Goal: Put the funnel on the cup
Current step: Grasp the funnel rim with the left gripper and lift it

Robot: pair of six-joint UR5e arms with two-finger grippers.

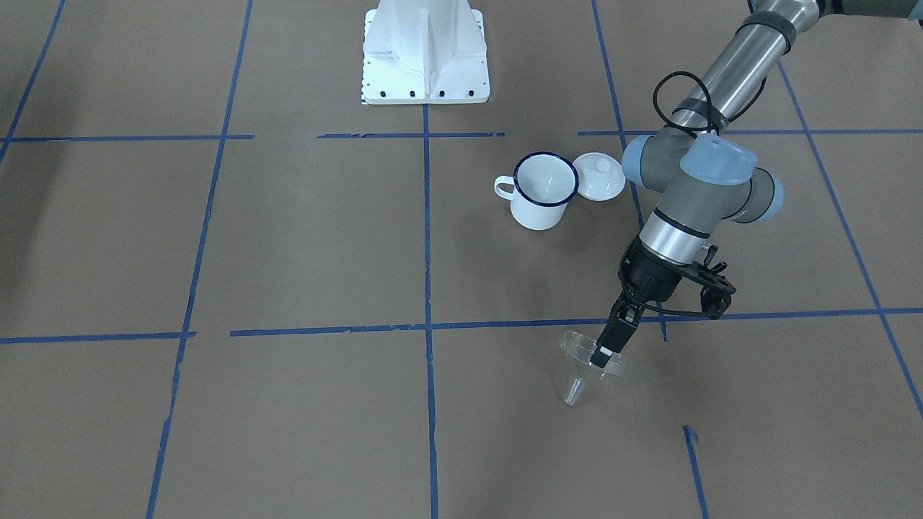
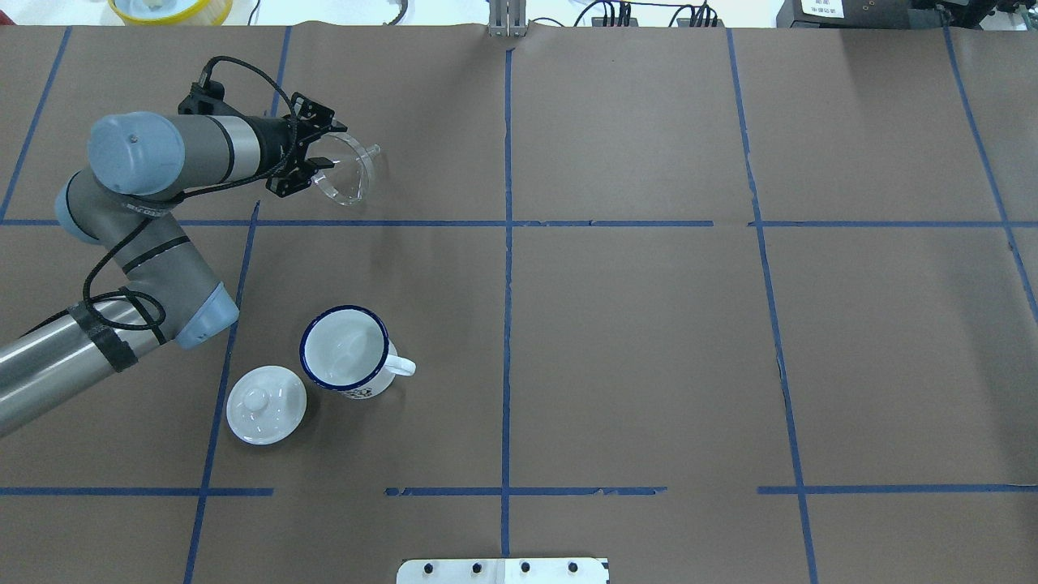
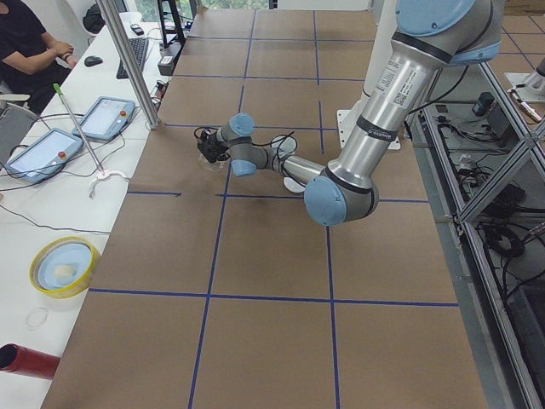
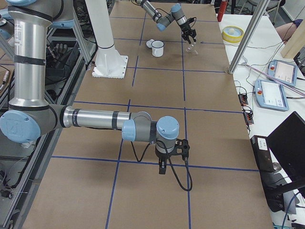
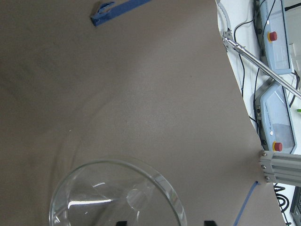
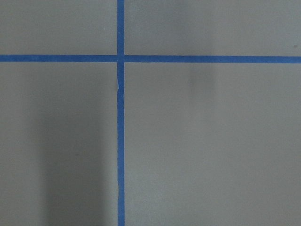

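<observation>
Funnel's rim between left end effector's still-open fingers; lid (image 1: 601, 175) beside cup (image 1: 544, 193).

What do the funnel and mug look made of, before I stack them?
The funnel is clear and glossy: the brown paper shows through it and its rim catches highlights. It could be plastic or glass; I cannot tell which. The mug is probably enamelled metal, glossy white with a thin dark blue rim and thin walls.

No writing is legible; the small blue print on the mug (image 2: 345, 350) is too blurred to read.
</observation>
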